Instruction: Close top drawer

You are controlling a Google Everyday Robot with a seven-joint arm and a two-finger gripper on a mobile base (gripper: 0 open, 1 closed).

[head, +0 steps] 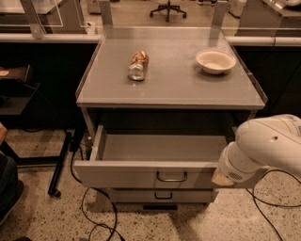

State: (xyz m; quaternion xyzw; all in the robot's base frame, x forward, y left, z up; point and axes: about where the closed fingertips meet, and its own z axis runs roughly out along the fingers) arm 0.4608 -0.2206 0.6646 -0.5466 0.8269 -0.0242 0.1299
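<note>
Two drawer fronts show under the cart, and the top drawer (160, 175) is the one pulled way out toward the camera. Its grey inside is bare and its front panel hangs well forward of the cart's frame. The little dark wire handle (171, 177) sits dead centre on that panel. The lower drawer (162, 195) is pushed in, so only its front and matching handle peek out underneath.

My arm (268, 146) comes in from the right edge, a big white rounded shell curving down toward the drawer's right end. My gripper (221, 178) is low on that side, right up against the right end of the top drawer's front panel, about level with the handle but well off to its right. It looks like it's touching the panel, or as good as. Honestly I can't tell whether it's open or closed, since the arm's own casing covers most of it and only a pale yellowish tip pokes out.

Up on the cart top (169, 92) there's a can (138, 65) lying on its side left of centre, and a shallow white bowl (215, 60) sitting upright toward the back right. The two are well apart.

Down on the speckled floor (42, 212), black cables (96, 207) loop around in front of the cart's left leg. An office chair base (168, 7) shows at the far top of the view, behind the cart.
</note>
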